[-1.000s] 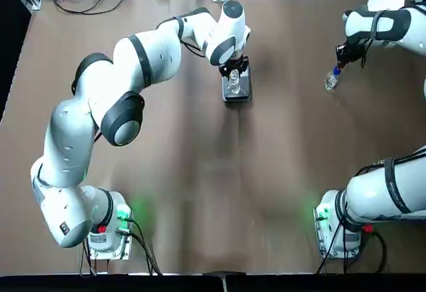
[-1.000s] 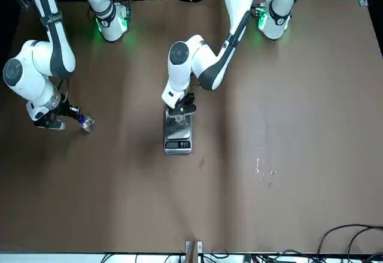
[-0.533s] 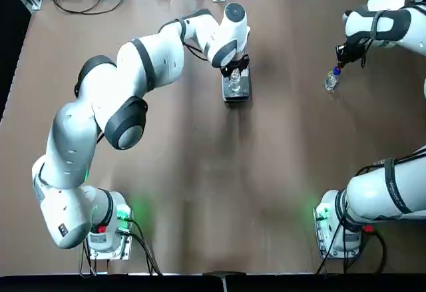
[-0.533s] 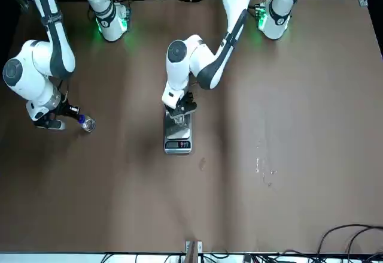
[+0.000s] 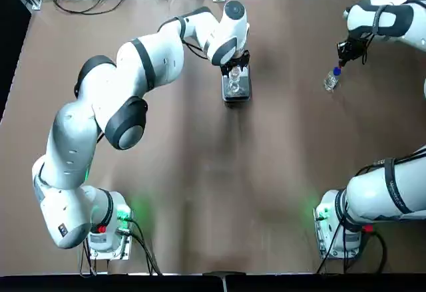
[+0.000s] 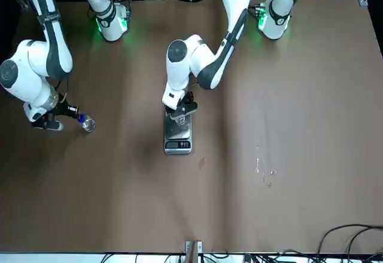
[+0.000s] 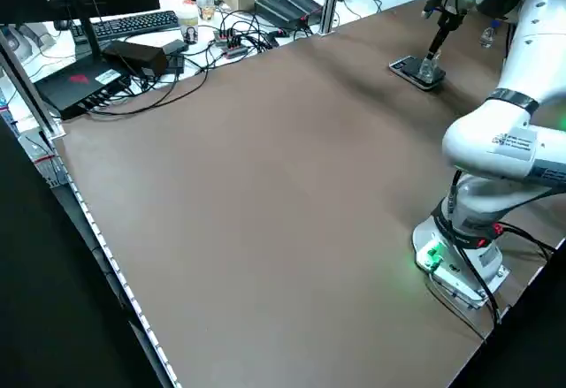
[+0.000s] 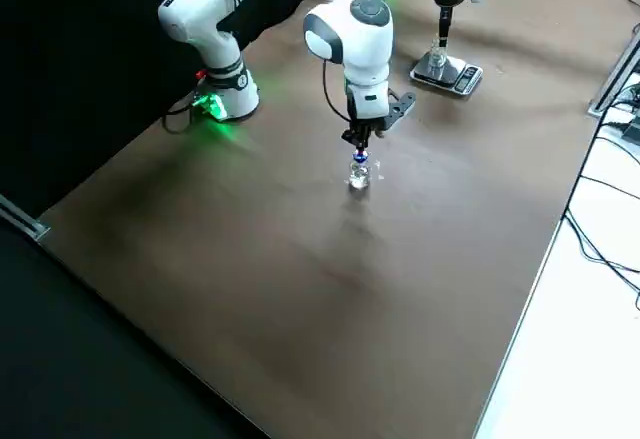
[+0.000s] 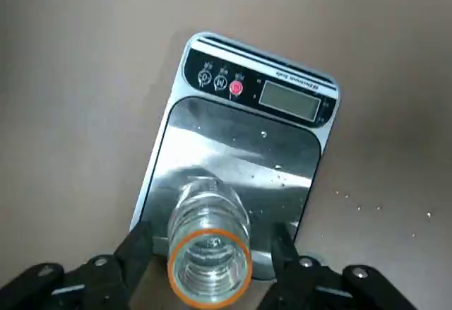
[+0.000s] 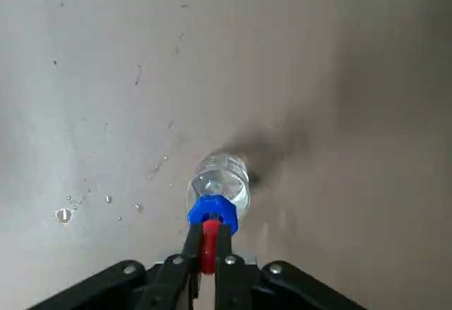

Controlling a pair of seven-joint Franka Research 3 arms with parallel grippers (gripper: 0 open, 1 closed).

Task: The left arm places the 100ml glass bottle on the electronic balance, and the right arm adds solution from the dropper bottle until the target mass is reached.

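No print is reading clearly for me: the balance (image 9: 240,155) is showing button marks, a blank display and a line too small to read.

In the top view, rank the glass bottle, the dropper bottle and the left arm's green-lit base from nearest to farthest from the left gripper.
From the left gripper:
1. 100ml glass bottle, between its fingers, on the electronic balance.
2. Dropper bottle, far right.
3. Left arm's base, bottom left.

Glass bottle (image 9: 210,243) clear — balance (image 9: 240,162) pan glossy metal.
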